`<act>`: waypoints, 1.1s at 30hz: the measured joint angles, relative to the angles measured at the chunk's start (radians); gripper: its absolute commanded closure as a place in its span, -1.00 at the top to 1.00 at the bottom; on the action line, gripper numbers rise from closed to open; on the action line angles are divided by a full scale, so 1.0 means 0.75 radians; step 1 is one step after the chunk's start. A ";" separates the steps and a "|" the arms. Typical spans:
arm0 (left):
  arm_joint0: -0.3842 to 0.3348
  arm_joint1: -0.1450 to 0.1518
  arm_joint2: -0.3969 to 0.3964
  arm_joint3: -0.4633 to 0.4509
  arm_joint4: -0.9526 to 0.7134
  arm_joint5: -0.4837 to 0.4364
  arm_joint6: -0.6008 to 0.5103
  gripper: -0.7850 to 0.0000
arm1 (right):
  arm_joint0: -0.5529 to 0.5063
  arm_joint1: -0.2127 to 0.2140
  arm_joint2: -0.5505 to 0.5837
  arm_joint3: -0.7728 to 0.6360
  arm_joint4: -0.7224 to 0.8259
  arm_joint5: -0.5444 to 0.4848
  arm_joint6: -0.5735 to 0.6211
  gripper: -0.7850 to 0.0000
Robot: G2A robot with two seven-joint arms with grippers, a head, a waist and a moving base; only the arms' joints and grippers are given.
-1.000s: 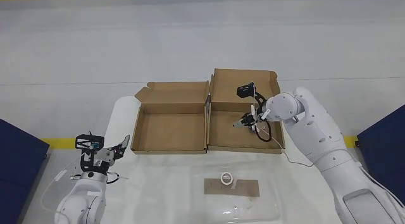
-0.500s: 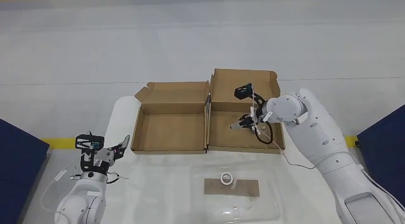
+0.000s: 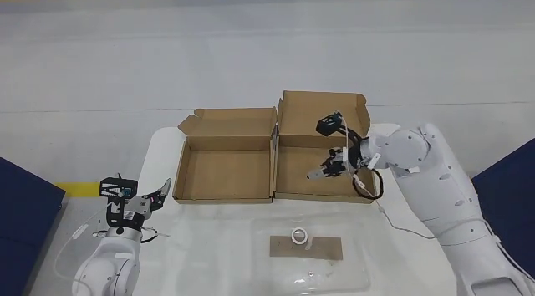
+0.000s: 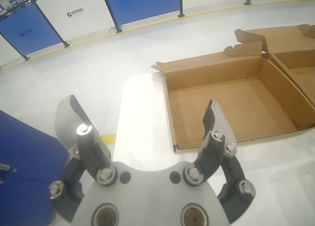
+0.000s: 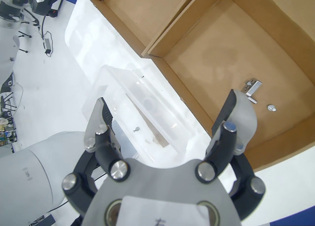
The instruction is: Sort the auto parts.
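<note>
White table (image 3: 213, 233) holds a left box (image 3: 226, 170) and right box (image 3: 297, 183) at its far edge, a clear tray (image 3: 351, 273) at its near edge. From above, the right gripper (image 3: 322, 170) hangs, jaws apart, over the right box; the left gripper (image 3: 159, 191), likewise spread, sits by the left edge. Left wrist: left box ahead. Right wrist: bracket (image 5: 252, 86) and bolt (image 5: 271, 108) lie in the right box, whose near wall bars the tray and could snag a low pass.

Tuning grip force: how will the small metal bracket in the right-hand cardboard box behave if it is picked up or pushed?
The metal bracket looks like bent, shiny sheet, so it is probably stiff and somewhat slippery to grip. Angular and lying on the cardboard box floor, it would likely slide rather than roll.
</note>
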 measured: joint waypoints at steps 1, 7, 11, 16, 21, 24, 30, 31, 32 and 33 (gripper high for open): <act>0.000 0.000 0.000 0.000 0.000 0.000 0.000 1.00 | -0.016 0.006 0.017 -0.020 0.018 -0.005 0.010 1.00; 0.000 0.000 0.000 0.000 0.000 0.000 0.000 1.00 | -0.087 0.032 0.068 -0.118 0.064 -0.031 0.058 1.00; 0.000 0.000 0.000 0.000 0.000 0.000 0.000 1.00 | -0.129 0.049 0.067 -0.205 0.054 -0.063 0.119 1.00; 0.000 0.000 0.000 0.000 0.000 0.000 0.000 1.00 | -0.187 0.083 0.020 -0.349 0.000 -0.060 0.123 1.00; 0.000 0.000 0.000 0.000 0.000 0.000 0.000 1.00 | -0.210 0.109 -0.026 -0.408 0.004 -0.071 0.113 1.00; 0.000 0.000 0.000 0.000 0.000 0.000 0.000 1.00 | -0.209 0.108 -0.024 -0.406 0.004 -0.071 0.113 1.00; 0.000 0.000 0.000 0.000 0.000 0.000 0.000 1.00 | -0.212 0.116 -0.086 -0.478 -0.066 -0.074 0.110 1.00; 0.000 0.000 0.000 0.000 0.000 0.000 0.000 1.00 | -0.205 0.125 -0.134 -0.525 -0.120 -0.062 0.122 1.00; 0.000 0.000 0.000 0.000 0.000 0.000 0.000 1.00 | -0.194 0.132 -0.168 -0.553 -0.150 -0.050 0.134 1.00; 0.000 0.000 0.000 0.000 0.000 0.000 0.000 1.00 | -0.182 0.141 -0.201 -0.574 -0.166 -0.038 0.146 1.00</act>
